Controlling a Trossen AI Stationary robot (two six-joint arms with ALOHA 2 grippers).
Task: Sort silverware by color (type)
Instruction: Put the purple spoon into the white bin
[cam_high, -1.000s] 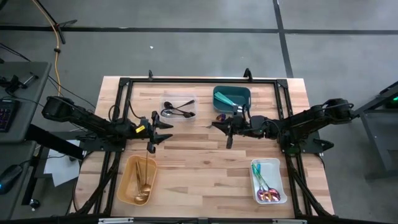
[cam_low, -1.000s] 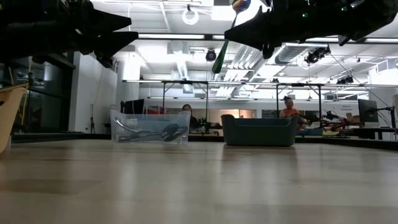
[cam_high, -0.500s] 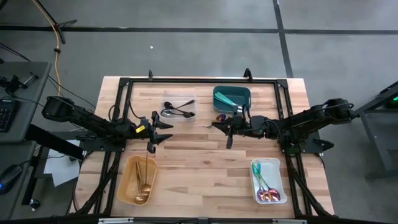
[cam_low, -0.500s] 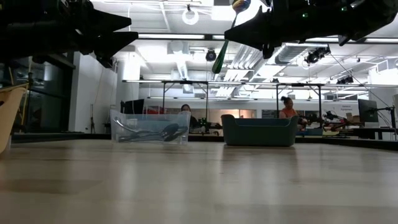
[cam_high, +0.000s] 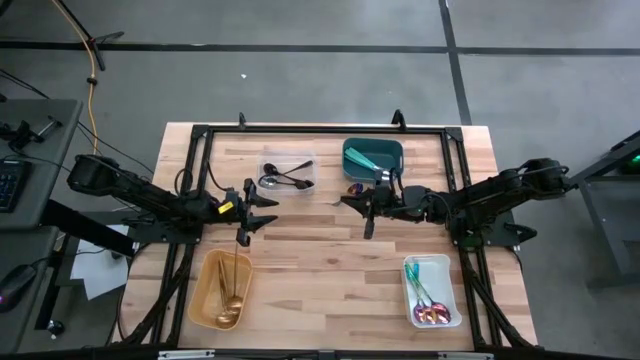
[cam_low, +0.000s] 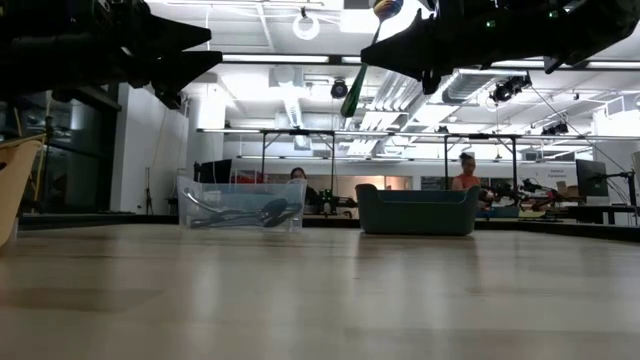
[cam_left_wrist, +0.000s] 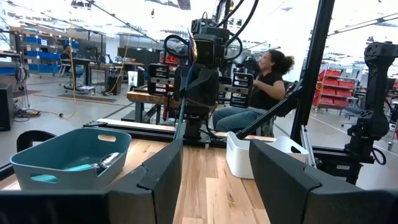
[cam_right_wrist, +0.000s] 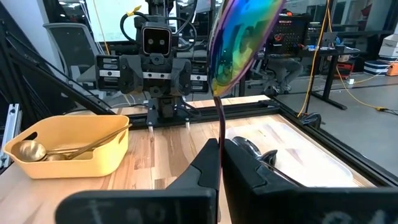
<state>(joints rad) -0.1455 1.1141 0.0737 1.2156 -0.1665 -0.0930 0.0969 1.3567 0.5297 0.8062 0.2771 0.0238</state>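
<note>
My right gripper (cam_high: 350, 204) hangs over the middle of the table, shut on an iridescent pink-purple spoon (cam_right_wrist: 241, 38). Its bowl (cam_high: 356, 188) stands above the fingers. My left gripper (cam_high: 268, 208) waits open left of centre, facing the right one and touching nothing. Black utensils lie in a clear bin (cam_high: 288, 174), teal ones in a teal bin (cam_high: 372, 156), gold ones in a yellow bin (cam_high: 222, 288), and iridescent ones in a white bin (cam_high: 432, 292). My right gripper pinches the spoon's thin handle (cam_right_wrist: 219, 132) between its two fingers, coming level from the table's right side and lying across it. The spoon is lifted clear and stands roughly upright, bowl (cam_low: 388, 8) on top. The handle's lower end (cam_low: 353, 96) hangs below the fingers.
The four bins sit toward the table's corners: clear (cam_low: 240, 205) and teal (cam_low: 416, 210) at the far side, yellow and white at the near side. Bare wood (cam_high: 330, 260) lies between them. A black frame rail (cam_high: 320, 129) edges the table. People sit in the room behind.
</note>
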